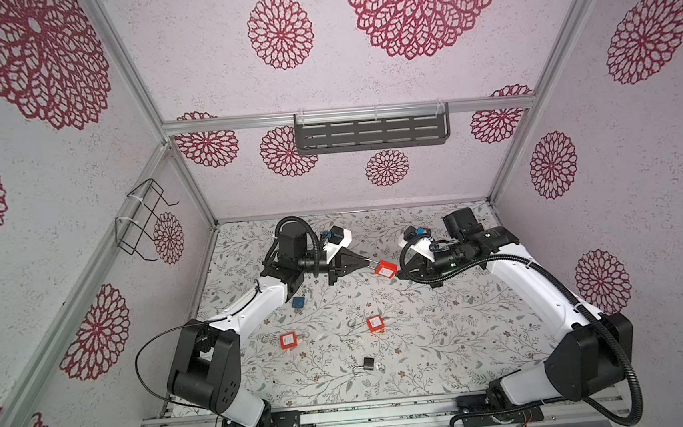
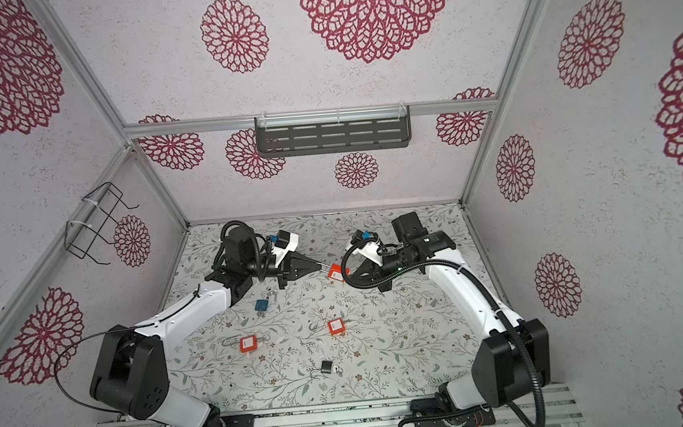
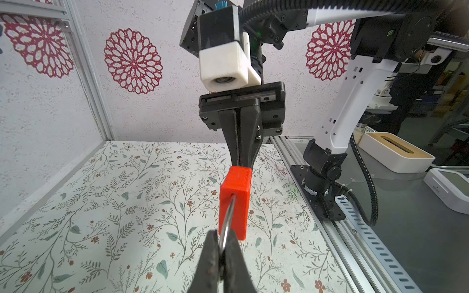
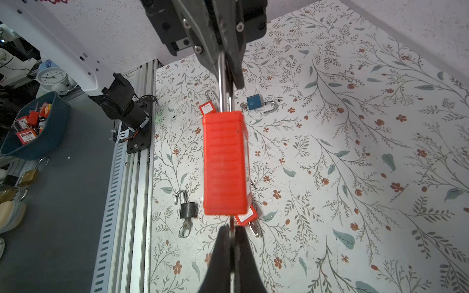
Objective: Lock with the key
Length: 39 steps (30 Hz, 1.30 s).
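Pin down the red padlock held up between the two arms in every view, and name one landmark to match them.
In a top view: red padlock mid-picture, over the far half of the floral mat.
In a top view: same place, slightly further left.
Left wrist: near centre, shackle end toward the camera.
Right wrist: centre, key end toward the camera.
Shared landmark: that floral mat.

Noted red padlock (image 4: 224, 162) suspended clear of the floral table (image 4: 355, 177), shackle (image 4: 222, 96) clamped in the left gripper (image 4: 228, 76) and a thin key (image 4: 231, 222) at its base pinched edge-on in the closed right gripper (image 4: 231, 232). Logged on the table beneath: blue padlock (image 4: 254, 102), black padlock (image 4: 188, 210) with open shackle, and two labelled red locks (image 4: 208, 108) partly hidden behind the held one. Recorded beside the table a blue bin (image 4: 38, 142) holding more locks.
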Available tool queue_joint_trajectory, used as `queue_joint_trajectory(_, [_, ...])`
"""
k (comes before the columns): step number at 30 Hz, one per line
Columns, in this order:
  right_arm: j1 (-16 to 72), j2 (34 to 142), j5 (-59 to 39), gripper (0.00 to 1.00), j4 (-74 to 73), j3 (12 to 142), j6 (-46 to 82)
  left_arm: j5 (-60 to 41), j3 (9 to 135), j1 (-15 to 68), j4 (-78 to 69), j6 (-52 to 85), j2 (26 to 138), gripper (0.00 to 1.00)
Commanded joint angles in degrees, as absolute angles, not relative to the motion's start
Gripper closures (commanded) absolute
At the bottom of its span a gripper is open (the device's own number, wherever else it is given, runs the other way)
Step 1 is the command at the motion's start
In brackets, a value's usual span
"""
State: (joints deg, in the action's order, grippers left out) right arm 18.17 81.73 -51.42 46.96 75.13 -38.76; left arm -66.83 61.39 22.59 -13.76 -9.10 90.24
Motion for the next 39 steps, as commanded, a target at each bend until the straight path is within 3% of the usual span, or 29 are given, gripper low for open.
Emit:
queue_joint_trajectory(1, [18.0,75.9,-43.6,1.0,46.2,71.4,-36.6,-69.0,64.2,20.7,-18.6,-6.9,89.6,1.0])
queue_joint_trajectory(5, [18.2,73.1,-43.0,1.0,39.9,70.2,-37.2,-68.7,64.8,21.2,-18.5,-6.7,89.5,1.0])
queue_joint_trajectory(13, [18.2,73.3,-42.5,0.89,40.4,71.2,-38.1,-68.4,64.2,21.3,-19.7,-5.8,88.9,1.0])
queue_joint_trajectory(22, [18.2,73.4,-42.6,0.97,44.0,71.8,-40.1,-68.8,64.0,20.4,-21.2,-4.5,88.6,1.0])
queue_joint_trajectory(32, [18.2,71.3,-39.3,0.58,39.6,70.8,-38.9,-69.9,64.2,20.5,-20.4,-4.4,88.6,1.0])
queue_joint_trajectory(39, [18.2,70.9,-40.7,0.56,34.8,71.2,-37.5,-70.1,64.4,21.0,-20.6,-4.0,88.8,1.0])
